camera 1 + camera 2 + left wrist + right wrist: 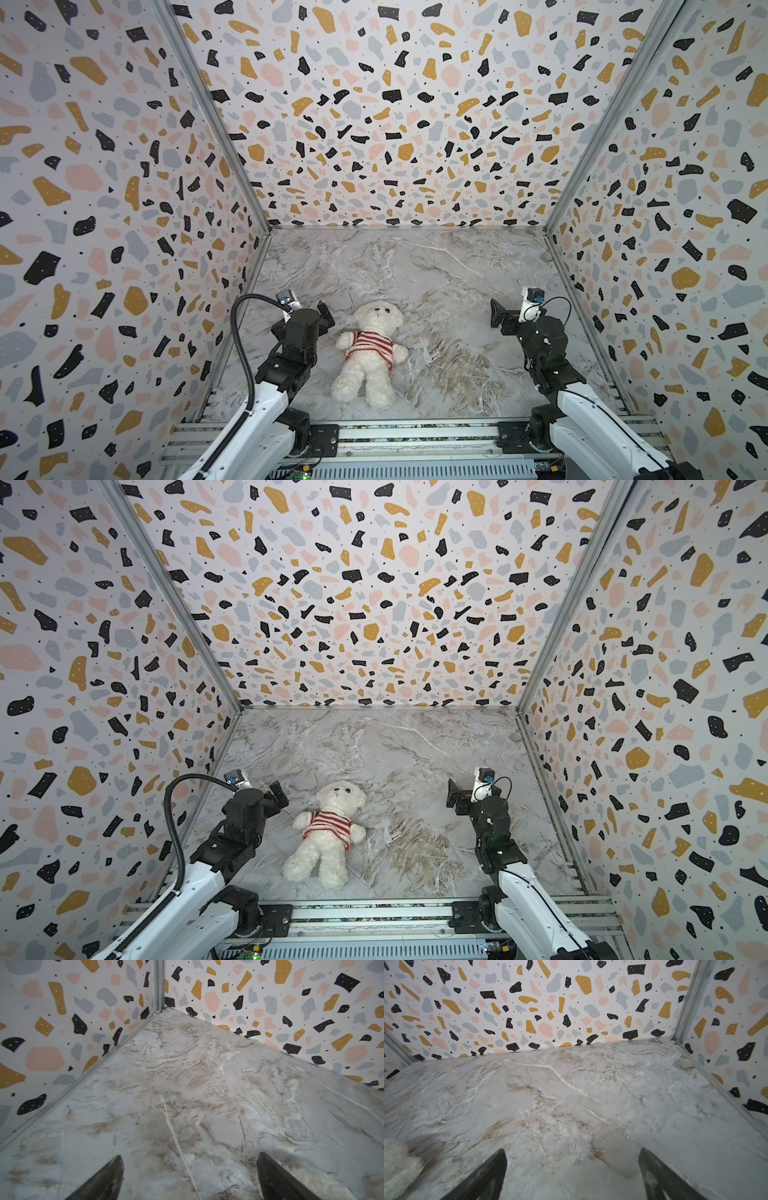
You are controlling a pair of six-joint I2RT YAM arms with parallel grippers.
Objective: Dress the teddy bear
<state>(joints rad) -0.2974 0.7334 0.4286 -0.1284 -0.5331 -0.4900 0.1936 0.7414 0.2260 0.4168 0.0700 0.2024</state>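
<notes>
The bear (371,372) is seen lying face up on the tabletop (436,270), left of centre, between the two arms. A striped sweater (371,344) is worn on its torso. The left end effector (190,1167) is held open near its head. The right end effector (572,1159) is held open, well apart, with nothing gripped.

Teddy bear (396,1159) cropped at right wrist view's edge.

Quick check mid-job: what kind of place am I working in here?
Likely a lab test booth, not a home: terrazzo-print panels wall in a marble-look tabletop on three sides, and a metal mounting rail runs along its front.
</notes>
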